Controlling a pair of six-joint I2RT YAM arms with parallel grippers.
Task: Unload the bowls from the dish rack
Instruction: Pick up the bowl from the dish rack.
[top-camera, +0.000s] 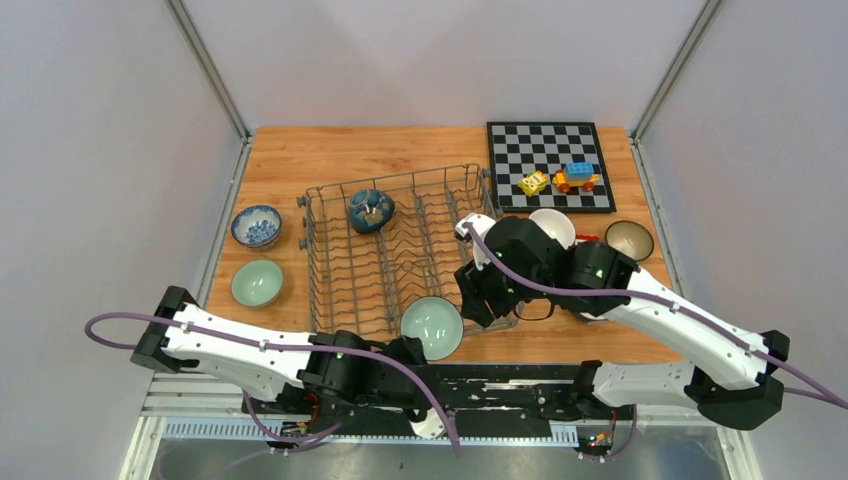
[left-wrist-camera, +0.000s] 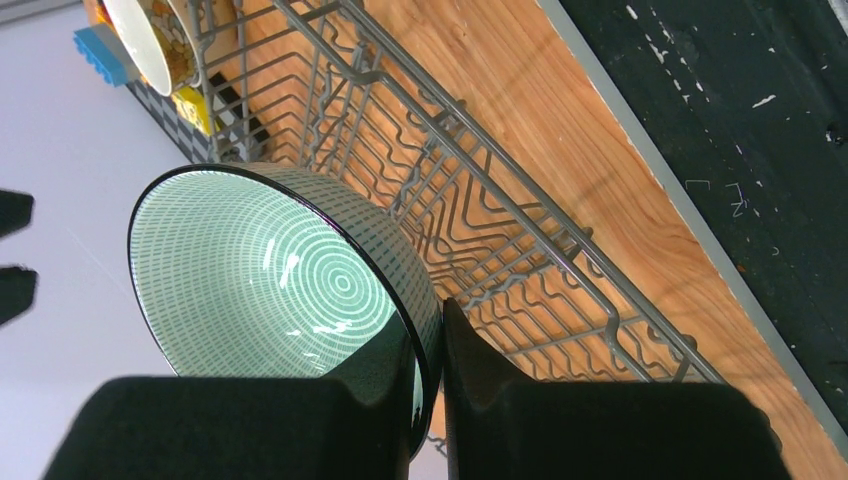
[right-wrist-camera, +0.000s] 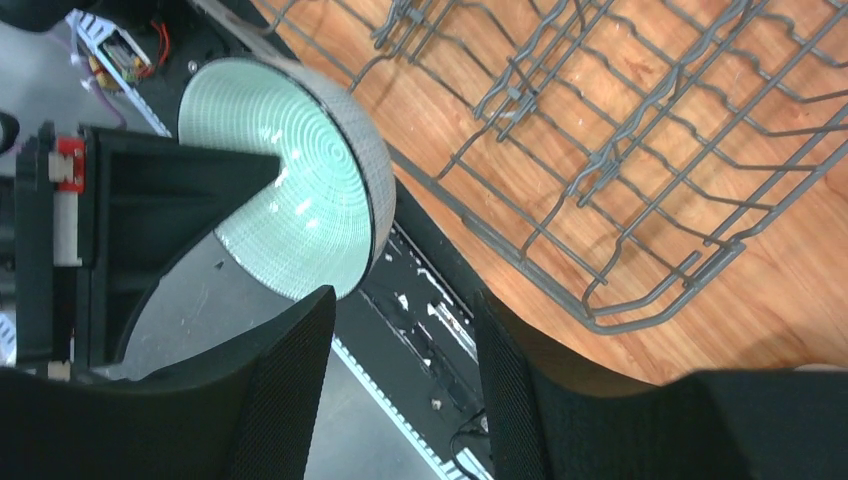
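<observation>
Left wrist view: the left gripper (left-wrist-camera: 425, 335) pinches the green bowl (left-wrist-camera: 270, 280) by its rim at the dish rack's (left-wrist-camera: 520, 230) near edge. The right gripper (right-wrist-camera: 400, 330) hangs spread nearby.

A dark teal bowl (top-camera: 370, 210) sits in the far part of the dish rack (top-camera: 335, 262). At its near edge the left gripper (top-camera: 413, 347) touches a mint-green bowl (top-camera: 433, 325). A blue-and-white bowl (top-camera: 256, 226) stands left of the rack.

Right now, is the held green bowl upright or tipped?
Roughly upright: the green bowl faces mostly up, rim pinched by the left gripper.
</observation>
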